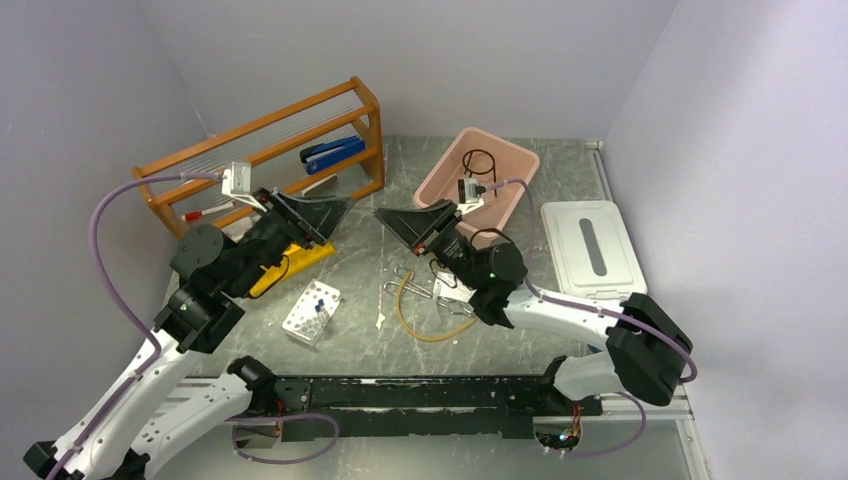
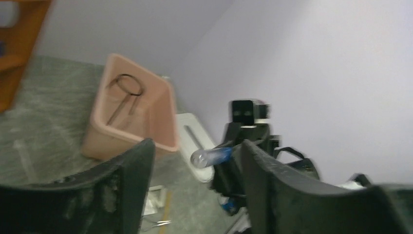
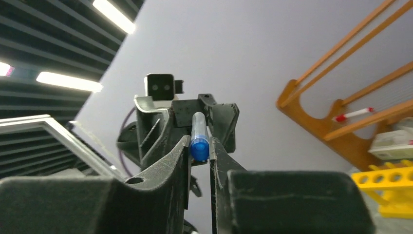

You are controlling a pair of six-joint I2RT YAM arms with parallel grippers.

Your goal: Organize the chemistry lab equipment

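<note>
1. Tabletop [image 1: 350, 262]: grey, marbled, carrying everything below.
2. Orange wooden shelf [image 1: 262, 128]: back left, against the wall. A blue object [image 1: 335, 152] lies on its right end.
3. White flat lid [image 1: 565, 262]: right side, just beside the pink bin.
4. Pink bin [image 1: 440, 178]: back centre. The black wire ring tripod [image 1: 480, 160] lies inside it.
5. Left hand [image 1: 345, 207]: raised above the tabletop centre, pointing right, tip to tip with the other hand. In its wrist view the fingers [image 2: 136, 165] are spread wide and touch nothing.
6. Right hand [image 3: 198, 146]: raised, pointing left, fingers pressed together on the vial.
7. Yellow rack [image 1: 300, 262]: on the tabletop, partly hidden under the left arm.
8. White vial rack [image 1: 312, 312]: front left of centre, with blue caps showing in it.
9. Amber rubber tube [image 1: 402, 310]: loose loop on the tabletop below the right hand.
10. Metal tongs [image 1: 405, 288]: lying across the upper part of the tube loop.
11. Blue-capped vial [image 3: 199, 134]: off the tabletop, pinched at its cap end by the right hand. Its clear body sticks out towards the left hand, in the gap between that hand's spread fingers.
</note>
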